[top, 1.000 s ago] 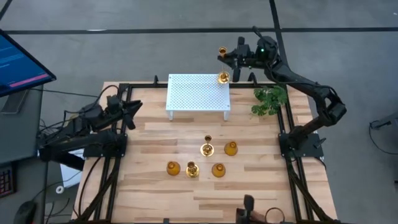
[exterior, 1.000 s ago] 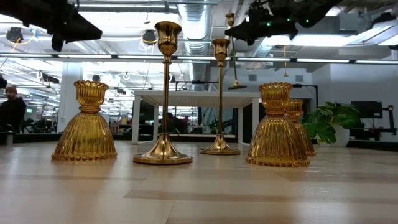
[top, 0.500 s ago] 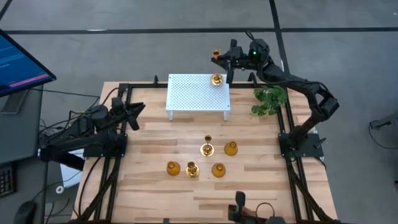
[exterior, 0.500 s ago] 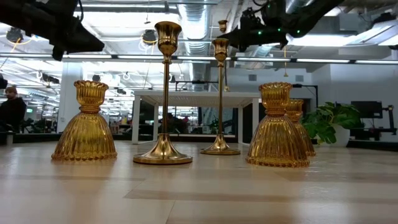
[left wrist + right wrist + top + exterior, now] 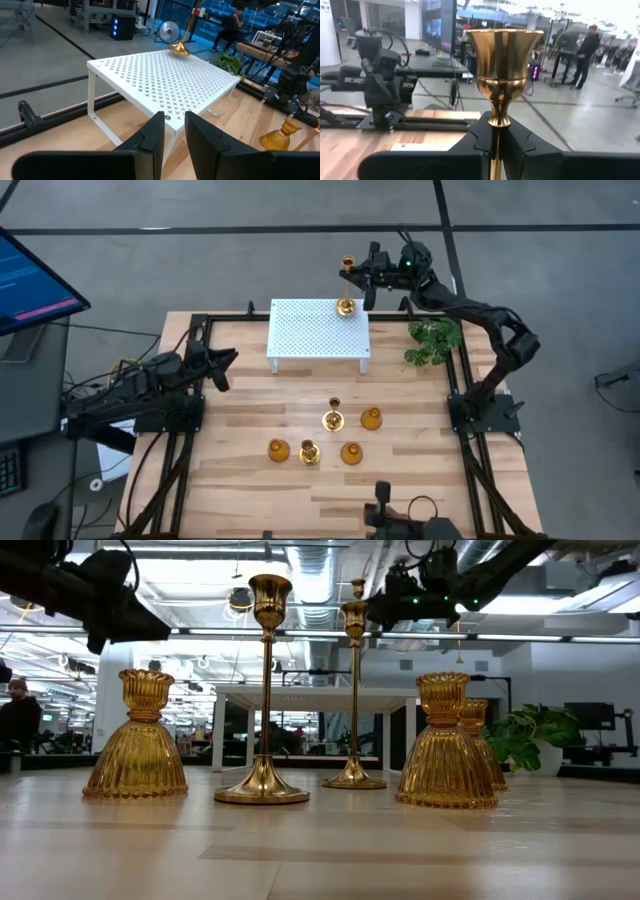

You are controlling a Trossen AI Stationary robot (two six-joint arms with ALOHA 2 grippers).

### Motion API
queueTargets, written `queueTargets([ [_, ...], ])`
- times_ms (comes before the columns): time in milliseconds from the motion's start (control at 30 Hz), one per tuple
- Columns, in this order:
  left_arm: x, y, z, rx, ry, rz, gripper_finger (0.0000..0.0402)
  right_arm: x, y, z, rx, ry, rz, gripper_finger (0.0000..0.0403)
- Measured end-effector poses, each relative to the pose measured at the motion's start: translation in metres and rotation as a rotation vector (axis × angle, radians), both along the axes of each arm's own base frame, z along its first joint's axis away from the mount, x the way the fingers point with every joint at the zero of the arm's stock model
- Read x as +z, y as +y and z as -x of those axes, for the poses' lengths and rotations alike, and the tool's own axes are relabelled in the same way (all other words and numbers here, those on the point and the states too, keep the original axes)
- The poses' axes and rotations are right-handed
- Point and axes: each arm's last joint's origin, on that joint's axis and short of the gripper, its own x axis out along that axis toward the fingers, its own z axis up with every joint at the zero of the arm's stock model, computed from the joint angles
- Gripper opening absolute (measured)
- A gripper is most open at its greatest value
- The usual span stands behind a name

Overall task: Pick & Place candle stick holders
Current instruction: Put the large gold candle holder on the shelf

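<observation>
Right fingers (image 5: 492, 145) clamped on the stick's (image 5: 500, 75) stem just below its cup, base hanging down near the stand's (image 5: 310, 330) far corner (touching or not, cannot tell). Risks tipping off that edge if released tilted. Left fingers (image 5: 174, 131) slightly apart, idle.

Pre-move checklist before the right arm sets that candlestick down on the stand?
1. Right claw shut on the slim gold candlestick, gripping the stem just under the cup: ok.
2. Candlestick base over the white perforated stand, near its far right corner: ok.
3. Base flat on the stand: cannot tell; the stick looks tilted in the left wrist view.
4. Left claw holding nothing, on the stand's left side, apart from the drop spot: ok.
5. Five other gold candle holders standing on the wooden table, away from the stand: ok.
</observation>
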Motion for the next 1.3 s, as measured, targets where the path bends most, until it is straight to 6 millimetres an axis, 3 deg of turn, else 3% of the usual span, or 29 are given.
queueTargets([
  [1300, 0.002, 0.000, 0.000, 0.000, -0.025, -0.006, 0.0076, -0.013, -0.002, 0.007, 0.006, 0.000, 0.008, 0.0026],
])
